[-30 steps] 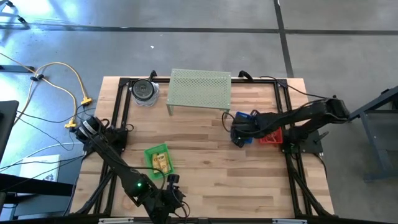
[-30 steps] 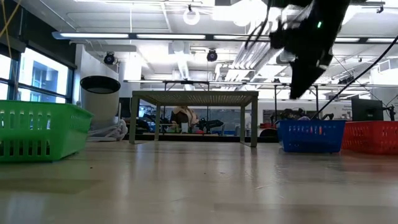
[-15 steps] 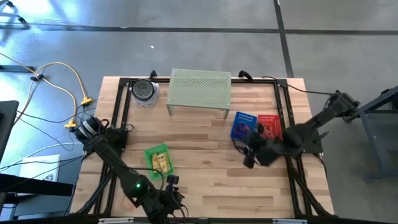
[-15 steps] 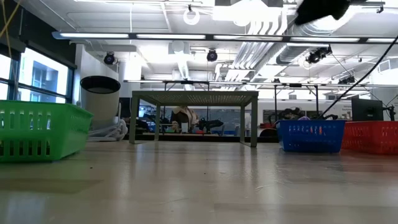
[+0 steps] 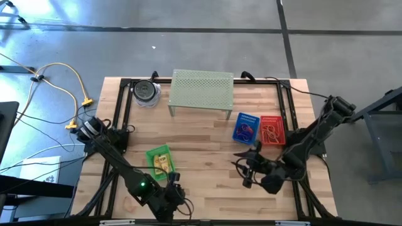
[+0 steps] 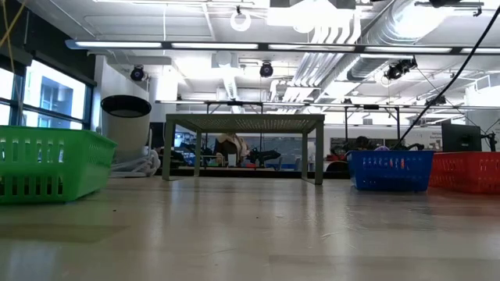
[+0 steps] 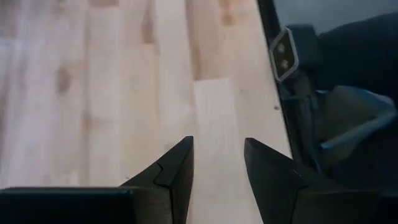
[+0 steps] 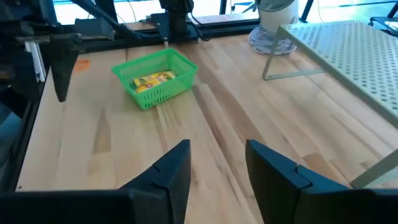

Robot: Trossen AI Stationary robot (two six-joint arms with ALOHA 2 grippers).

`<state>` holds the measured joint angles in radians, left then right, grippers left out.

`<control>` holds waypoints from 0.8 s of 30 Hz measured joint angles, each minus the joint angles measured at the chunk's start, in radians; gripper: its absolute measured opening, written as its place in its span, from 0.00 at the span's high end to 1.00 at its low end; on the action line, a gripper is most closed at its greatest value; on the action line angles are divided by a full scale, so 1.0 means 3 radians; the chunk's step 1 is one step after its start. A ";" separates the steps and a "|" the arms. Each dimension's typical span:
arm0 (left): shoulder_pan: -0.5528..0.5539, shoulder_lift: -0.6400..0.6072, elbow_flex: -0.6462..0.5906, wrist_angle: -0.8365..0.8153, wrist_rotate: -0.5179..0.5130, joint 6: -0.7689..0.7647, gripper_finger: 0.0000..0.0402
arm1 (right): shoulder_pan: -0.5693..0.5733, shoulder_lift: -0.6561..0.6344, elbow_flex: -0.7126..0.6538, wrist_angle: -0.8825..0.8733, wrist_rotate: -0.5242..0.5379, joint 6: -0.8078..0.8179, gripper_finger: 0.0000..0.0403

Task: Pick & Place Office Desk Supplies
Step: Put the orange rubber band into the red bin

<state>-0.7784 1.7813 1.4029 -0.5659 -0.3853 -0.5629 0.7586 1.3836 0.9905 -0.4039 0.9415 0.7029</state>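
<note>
From above, the right gripper (image 5: 249, 174) hangs over bare wood near the front of the table (image 5: 207, 135), close to the blue basket (image 5: 246, 127) and the red basket (image 5: 272, 129) that sit side by side just in front of the pale-green perforated shelf (image 5: 202, 90). Thin loops (image 5: 272, 130) lie tangled in both baskets. The green basket (image 5: 159, 161) sits toward the left, with yellow packets (image 5: 163, 163) inside. The left gripper (image 5: 173, 199) waits at the front edge, and a round container (image 5: 146, 91) stands at the back left corner.

At table height, neither gripper shows. The green basket (image 6: 48, 163) is on the left, the shelf (image 6: 244, 122) in the middle, the blue basket (image 6: 390, 170) and red basket (image 6: 467, 172) touching or nearly so on the right.

The left wrist camera looks down on plain boards beside the table's black frame; the left gripper (image 7: 217, 162) has its fingers apart with nothing between them.

The right wrist camera faces the green basket (image 8: 155, 77) and its yellow packets (image 8: 151, 79), with the shelf (image 8: 348, 43) off to one side. The right gripper (image 8: 217, 163) stands parted and empty.

To my eye everything loose is already sorted, so the risk lies in any further reach: the light baskets could be nudged or tipped by a fingertip catching a rim, and a loop could snag a finger and drag its neighbours out. A swing near the shelf leg could shift the shelf too.
</note>
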 joint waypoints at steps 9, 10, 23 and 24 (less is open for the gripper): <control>0.0014 0.0000 0.0000 0.0004 0.0287 -0.0122 0.45 | -0.0027 0.0262 0.0000 0.0293 -0.0051 0.0022 0.65; 0.0014 0.0000 0.0001 -0.0026 0.0344 -0.0014 0.44 | -0.0025 0.0292 0.0000 0.0332 -0.0085 0.0015 0.65; -0.0254 -0.0019 0.0486 -0.1585 0.0920 -0.0776 0.42 | -0.0172 0.0663 -0.0001 0.1297 -0.0251 -0.0375 0.65; -0.0301 -0.0019 0.0486 -0.1652 0.0952 -0.0898 0.42 | -0.0196 0.0690 -0.0001 0.1441 -0.0315 -0.0466 0.65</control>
<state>-0.8688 1.7756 1.5486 -1.0614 -0.0996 -0.8323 0.6996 1.5905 0.9901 0.0283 0.8471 0.5629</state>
